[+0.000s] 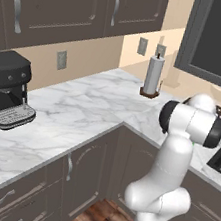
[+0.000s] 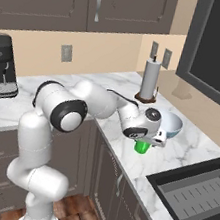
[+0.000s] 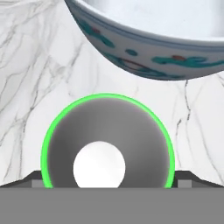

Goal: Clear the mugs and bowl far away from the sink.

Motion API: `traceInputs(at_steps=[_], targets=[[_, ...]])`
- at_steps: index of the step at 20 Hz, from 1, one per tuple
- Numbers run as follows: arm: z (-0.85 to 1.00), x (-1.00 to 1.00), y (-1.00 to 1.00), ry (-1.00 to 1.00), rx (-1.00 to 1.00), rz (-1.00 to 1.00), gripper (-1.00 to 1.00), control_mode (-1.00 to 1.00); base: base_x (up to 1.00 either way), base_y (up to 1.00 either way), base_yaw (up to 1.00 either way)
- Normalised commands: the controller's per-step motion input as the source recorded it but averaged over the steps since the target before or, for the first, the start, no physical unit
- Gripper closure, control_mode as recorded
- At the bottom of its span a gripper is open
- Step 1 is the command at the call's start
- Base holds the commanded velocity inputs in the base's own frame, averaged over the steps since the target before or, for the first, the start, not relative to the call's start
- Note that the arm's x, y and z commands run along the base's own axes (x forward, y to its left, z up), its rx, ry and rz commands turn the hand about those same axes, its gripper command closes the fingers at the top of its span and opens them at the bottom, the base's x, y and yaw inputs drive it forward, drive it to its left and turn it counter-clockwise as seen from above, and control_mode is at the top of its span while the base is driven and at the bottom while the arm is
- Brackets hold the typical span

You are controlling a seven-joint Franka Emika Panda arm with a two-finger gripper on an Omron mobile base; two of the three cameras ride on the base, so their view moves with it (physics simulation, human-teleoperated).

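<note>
step: green mug (image 3: 107,144) grasp | hand (image 2: 150,137): fingers spread wide, nothing held | mug: directly beneath hand, on counter (image 2: 187,145), bowl (image 3: 148,39) just beyond | advice: descent kept centred, bowl left untouched

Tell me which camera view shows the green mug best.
The hand view: it looks straight down into the green mug, showing most of the rim beside the bowl. The right base view shows just its lower side under the end effector; the arm covers it in the left base view.

No legible text, labels, brands or numbers on anything in view.
</note>
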Motion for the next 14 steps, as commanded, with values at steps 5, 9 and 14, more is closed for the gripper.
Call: traceInputs(at_steps=[5, 9, 14], targets=[[-0.10, -0.26, -0.21, 0.00, 0.00, 0.16, -1.00, -1.00, 0.00, 0.00, 0.00], [0.00, 0.00, 0.00, 0.00, 0.00, 0.00, -1.00, -1.00, 0.00, 0.00, 0.00], [-0.04, -0.19, 0.01, 0.00, 0.00, 0.03, -1.00, -1.00, 0.00, 0.00, 0.00]])
